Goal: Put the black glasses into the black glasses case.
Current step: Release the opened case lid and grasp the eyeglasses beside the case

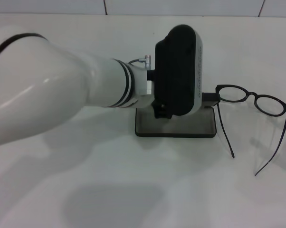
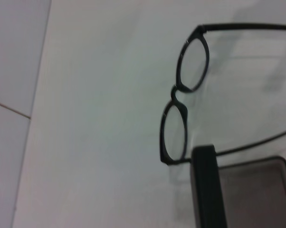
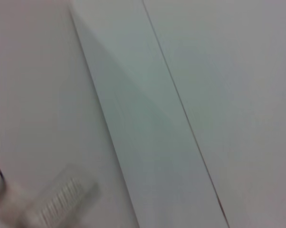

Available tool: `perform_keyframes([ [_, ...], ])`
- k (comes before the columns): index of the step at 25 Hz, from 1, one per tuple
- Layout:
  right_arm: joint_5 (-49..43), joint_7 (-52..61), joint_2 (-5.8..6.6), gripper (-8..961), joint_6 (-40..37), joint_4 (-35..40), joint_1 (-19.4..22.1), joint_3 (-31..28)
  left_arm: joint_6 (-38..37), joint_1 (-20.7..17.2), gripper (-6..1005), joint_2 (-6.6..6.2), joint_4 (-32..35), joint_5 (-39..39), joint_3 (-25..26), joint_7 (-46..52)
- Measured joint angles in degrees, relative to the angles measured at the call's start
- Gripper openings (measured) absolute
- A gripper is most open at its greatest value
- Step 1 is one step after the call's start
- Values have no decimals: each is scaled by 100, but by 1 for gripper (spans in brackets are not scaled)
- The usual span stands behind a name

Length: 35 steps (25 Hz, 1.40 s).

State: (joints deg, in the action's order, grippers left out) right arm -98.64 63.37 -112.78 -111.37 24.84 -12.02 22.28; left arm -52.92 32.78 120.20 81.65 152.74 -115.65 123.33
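The black glasses (image 1: 252, 99) lie open on the white table at the right, with the temple arms pointing toward the front edge. The black glasses case (image 1: 176, 127) lies open at the centre and shows its grey lining. My left arm reaches in from the left, with its black wrist housing (image 1: 178, 71) above the case. My left gripper (image 1: 209, 98) is over the middle of the case, still left of the glasses. In the left wrist view the glasses (image 2: 181, 109) lie just beyond the raised black lid and the case lining (image 2: 257, 194). My right gripper is out of view.
The white table (image 1: 133, 190) runs to a tiled wall (image 1: 181, 5) at the back. The right wrist view shows only white surfaces with seams and a blurred white ribbed part (image 3: 57, 202).
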Motion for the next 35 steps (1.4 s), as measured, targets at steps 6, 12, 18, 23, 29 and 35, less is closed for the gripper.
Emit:
perform_keyframes([
  [6,-265,633,-24,819,315,1209,-137,-6,-91,-508,382,-7,760,-37,98,28],
  [12,-649,2288,-23,766,626,3166,-306,391,-17,-1403,396,-24,2016,-1780,684,-132],
  [18,-2104,4364,429,751,782,3976,-1267,1419,-43,-1725,394,-35,1774,-3596,1192,-892],
  [23,-3067,4797,463,744,908,3862,-2016,1648,-55,-1787,393,-34,1176,-4268,1222,-1354],
  [29,-4385,5030,507,587,1196,3218,-2796,1842,-113,-1838,391,-32,580,-5080,1211,-1801],
  [35,-5232,5139,526,589,1569,2517,-3568,2400,-1157,-1695,389,-32,-497,-6810,1904,-2853],
])
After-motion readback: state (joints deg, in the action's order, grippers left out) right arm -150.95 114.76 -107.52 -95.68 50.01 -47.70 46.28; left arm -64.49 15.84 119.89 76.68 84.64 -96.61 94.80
